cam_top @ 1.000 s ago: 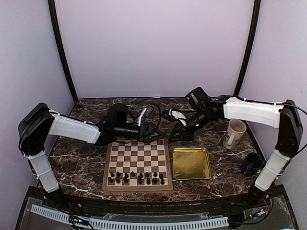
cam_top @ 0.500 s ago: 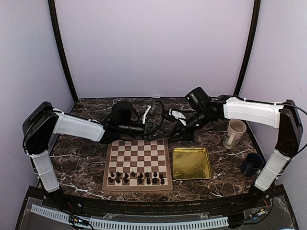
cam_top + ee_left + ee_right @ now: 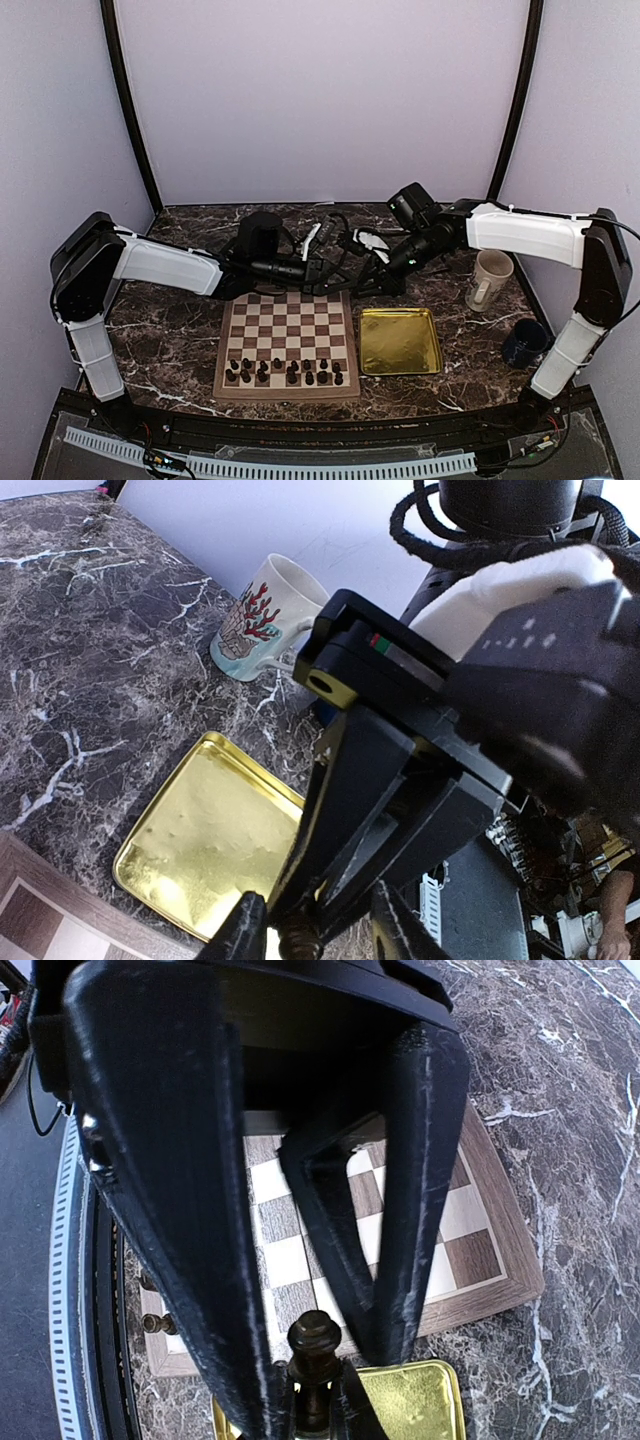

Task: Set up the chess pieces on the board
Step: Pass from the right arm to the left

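Note:
Behind the board [image 3: 288,335], the two grippers meet tip to tip. My right gripper [image 3: 315,1410] is shut on a dark chess piece [image 3: 314,1338], holding it by its stem with the round head sticking out. My left gripper [image 3: 320,930] is open, its fingers [image 3: 170,1210] straddling that piece [image 3: 298,943] and the right gripper's tips; one finger is close against them, the other stands apart. In the top view the left gripper [image 3: 338,275] and right gripper [image 3: 357,284] overlap. Several other pieces [image 3: 285,372] stand in two rows at the board's near edge.
A shiny gold tray [image 3: 400,340] lies right of the board. A white mug [image 3: 488,280] with a red coral print stands at the right, and a dark mug [image 3: 525,342] nearer the right arm's base. Cables hang between the arms at the back.
My left gripper has slid right to the right gripper's tip and narrowed its jaws around the held piece. The right arm has stayed where it was.

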Tool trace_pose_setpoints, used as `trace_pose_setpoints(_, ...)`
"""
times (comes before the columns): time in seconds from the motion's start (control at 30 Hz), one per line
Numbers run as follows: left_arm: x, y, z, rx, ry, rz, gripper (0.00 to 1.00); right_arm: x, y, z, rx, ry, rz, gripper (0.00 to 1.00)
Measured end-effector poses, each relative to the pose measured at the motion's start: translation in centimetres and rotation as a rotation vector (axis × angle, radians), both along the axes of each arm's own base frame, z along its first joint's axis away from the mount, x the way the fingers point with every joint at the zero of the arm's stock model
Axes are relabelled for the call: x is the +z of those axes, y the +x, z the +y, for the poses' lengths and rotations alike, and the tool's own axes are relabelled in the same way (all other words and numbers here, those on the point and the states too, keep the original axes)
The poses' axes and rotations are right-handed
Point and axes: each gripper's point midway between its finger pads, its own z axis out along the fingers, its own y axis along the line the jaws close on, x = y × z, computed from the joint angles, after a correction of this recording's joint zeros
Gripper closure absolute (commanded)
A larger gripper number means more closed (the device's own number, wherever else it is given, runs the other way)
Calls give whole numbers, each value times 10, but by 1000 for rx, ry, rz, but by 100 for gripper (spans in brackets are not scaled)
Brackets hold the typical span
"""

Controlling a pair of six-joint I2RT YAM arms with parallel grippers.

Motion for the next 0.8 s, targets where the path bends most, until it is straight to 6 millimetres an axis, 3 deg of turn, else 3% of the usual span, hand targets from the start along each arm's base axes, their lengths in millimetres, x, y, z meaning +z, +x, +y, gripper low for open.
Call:
trace_pose_setpoints(0.2, -3, 0, 1, 6, 11, 2, 59, 2, -2, -1, -3, 2, -1, 94)
trace_pose_setpoints(0.6, -5, 1, 1, 7, 19, 0, 71, 3, -1, -2, -8, 1, -6, 93)
trace_pose_setpoints(0.8, -5, 1, 1, 6, 20, -3, 68, 3, -1, -2, -8, 1, -6, 93)
